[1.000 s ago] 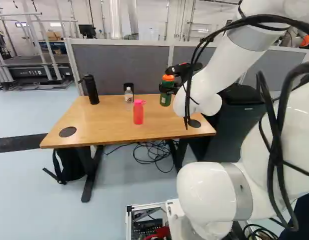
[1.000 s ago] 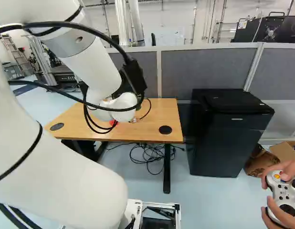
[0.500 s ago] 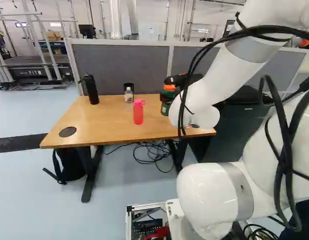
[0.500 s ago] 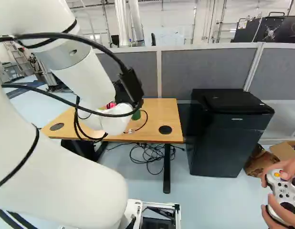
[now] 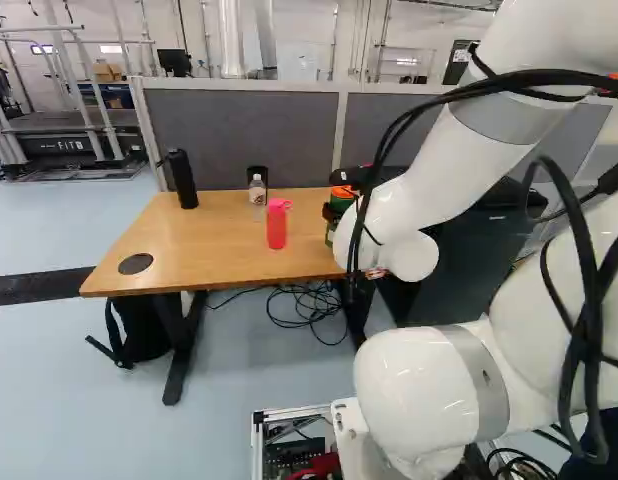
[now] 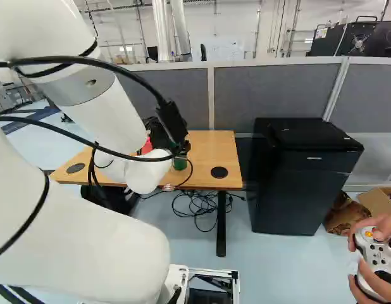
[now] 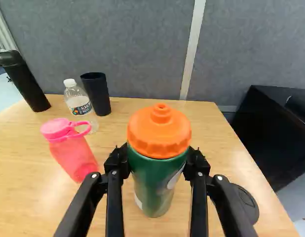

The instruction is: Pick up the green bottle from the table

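Claw grips the green bottle with the orange lid

Nearest, at the right edge of the right base view, a person's hands hold a silver game controller. The white, jointed arm reaches out to the light-wood surface.

In the wrist view the claw is closed on the green bottle, one black finger against each side just under the lid. The bottle is upright at the right part of the surface in the left base view; its foot is hard to judge there, so it may be resting on the wood or slightly above it. A round black disc is set in the wood near that end. Below the surface are a black bag and tangled black cables.

Left of the green bottle in the left base view stands a pink plastic bottle with a looped lid. Farther back are a clear plastic bottle with a white cap and, just behind it, a black cup. A tall black flask stands at the far left corner. Behind everything runs a grey partition.
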Tool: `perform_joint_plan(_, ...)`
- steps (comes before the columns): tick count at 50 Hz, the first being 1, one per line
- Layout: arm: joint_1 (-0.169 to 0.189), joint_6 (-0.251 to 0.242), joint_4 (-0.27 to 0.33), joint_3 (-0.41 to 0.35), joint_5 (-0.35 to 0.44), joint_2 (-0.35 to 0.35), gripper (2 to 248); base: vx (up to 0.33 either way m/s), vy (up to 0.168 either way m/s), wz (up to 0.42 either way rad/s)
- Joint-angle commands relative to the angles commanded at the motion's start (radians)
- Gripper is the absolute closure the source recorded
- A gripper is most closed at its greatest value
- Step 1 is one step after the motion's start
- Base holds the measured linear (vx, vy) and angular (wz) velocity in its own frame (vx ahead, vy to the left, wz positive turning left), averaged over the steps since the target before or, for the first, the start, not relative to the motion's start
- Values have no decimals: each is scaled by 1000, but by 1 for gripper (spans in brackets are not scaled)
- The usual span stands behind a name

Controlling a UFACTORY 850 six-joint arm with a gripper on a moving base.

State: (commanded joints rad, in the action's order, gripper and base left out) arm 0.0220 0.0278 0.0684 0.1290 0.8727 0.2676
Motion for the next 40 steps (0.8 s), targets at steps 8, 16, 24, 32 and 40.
perform_joint_plan(8, -9, -11, -28, -17, 0, 5, 128, 0, 0, 0)
perform_joint_plan(16, -16, -20, -48, -29, 0, 8, 128, 0, 0, 0)
perform_joint_plan(24, -20, -25, -62, -38, 0, 10, 128, 0, 0, 0)
perform_joint_plan(32, -22, -28, -68, -41, 0, 12, 128, 0, 0, 0)
perform_joint_plan(40, -22, -28, -68, -42, 0, 12, 128, 0, 0, 0)
